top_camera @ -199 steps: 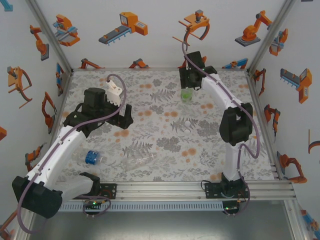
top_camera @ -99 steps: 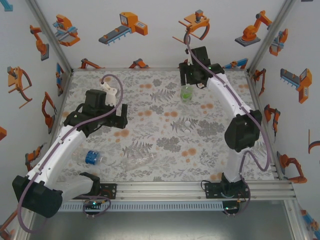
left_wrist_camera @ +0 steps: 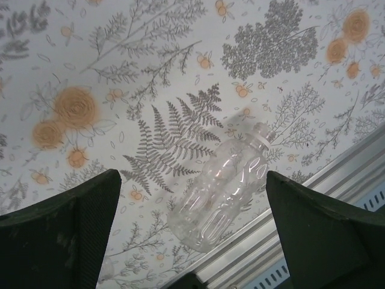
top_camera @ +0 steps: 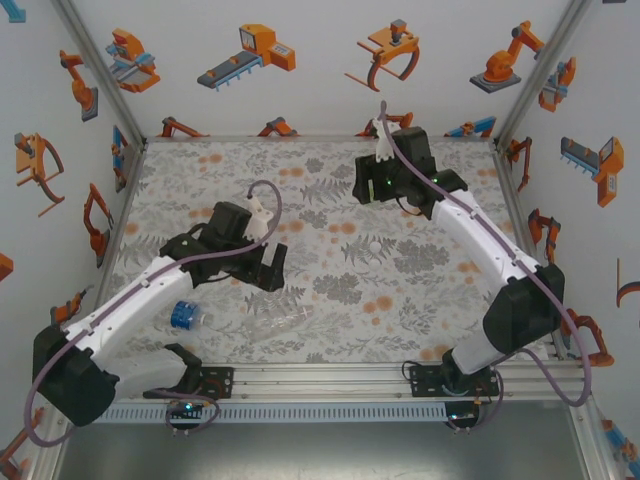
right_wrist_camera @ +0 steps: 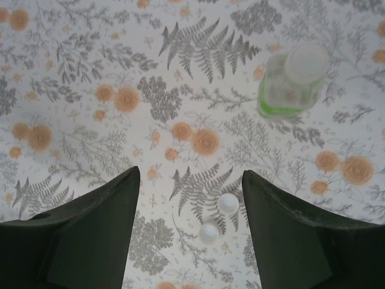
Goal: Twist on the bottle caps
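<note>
Bright, even light; soft shadows

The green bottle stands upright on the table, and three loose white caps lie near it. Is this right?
Not quite. Only two loose white caps lie there, not three, as the right wrist view shows. The green bottle does stand upright on the table.

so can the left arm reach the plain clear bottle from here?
Probably yes: the left tool is open and pointed at the clear bottle, which lies on its side with nothing over it.
</note>
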Controlling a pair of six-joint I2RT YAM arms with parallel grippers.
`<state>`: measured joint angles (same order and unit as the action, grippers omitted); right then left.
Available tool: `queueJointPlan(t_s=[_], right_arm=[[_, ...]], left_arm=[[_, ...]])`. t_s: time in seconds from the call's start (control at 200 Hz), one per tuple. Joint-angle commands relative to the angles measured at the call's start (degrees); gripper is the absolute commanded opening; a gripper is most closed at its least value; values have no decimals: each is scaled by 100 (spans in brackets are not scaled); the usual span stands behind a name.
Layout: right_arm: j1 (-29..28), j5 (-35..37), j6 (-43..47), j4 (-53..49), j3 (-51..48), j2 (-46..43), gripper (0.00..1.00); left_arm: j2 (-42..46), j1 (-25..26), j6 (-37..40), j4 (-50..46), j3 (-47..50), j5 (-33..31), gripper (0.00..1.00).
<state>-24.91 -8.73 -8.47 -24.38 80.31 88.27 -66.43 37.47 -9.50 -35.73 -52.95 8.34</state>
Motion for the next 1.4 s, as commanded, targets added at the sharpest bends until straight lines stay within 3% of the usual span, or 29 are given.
queueJointPlan(t_s=[0.0,0.235,0.456,0.711,0.956,1.041,1.122,1.307,1.397], right_arm=[[-23,-170,-326,352,-363,-333,63],[-32,-308,-498,397,-873,-672,63],[-32,-406,-599,468,-1208,-895,62],[-32,-477,-718,541,-1479,-1019,62],[-32,-454,-725,541,-1545,-1110,61],[-33,-445,-717,532,-1570,-1121,61],[-32,-445,-726,526,-1603,-1140,61],[-32,-463,-797,528,-1701,-1265,61],[-32,-443,-802,519,-1741,-1325,61]], left_arm=[[-166,544,-629,101,369,-420,98],[-809,1561,-1322,16,653,-1338,100],[-1654,2156,-1843,71,594,-1470,96],[-2044,2225,-2162,312,414,-1618,66],[-2605,1866,-1763,388,-416,-1883,55],[-2732,1634,-1712,592,-561,-1758,56],[-2803,1480,-1698,676,-623,-1603,66],[-2757,1507,-1775,377,-569,-1513,81],[-2550,1590,-1931,232,-399,-1528,83]])
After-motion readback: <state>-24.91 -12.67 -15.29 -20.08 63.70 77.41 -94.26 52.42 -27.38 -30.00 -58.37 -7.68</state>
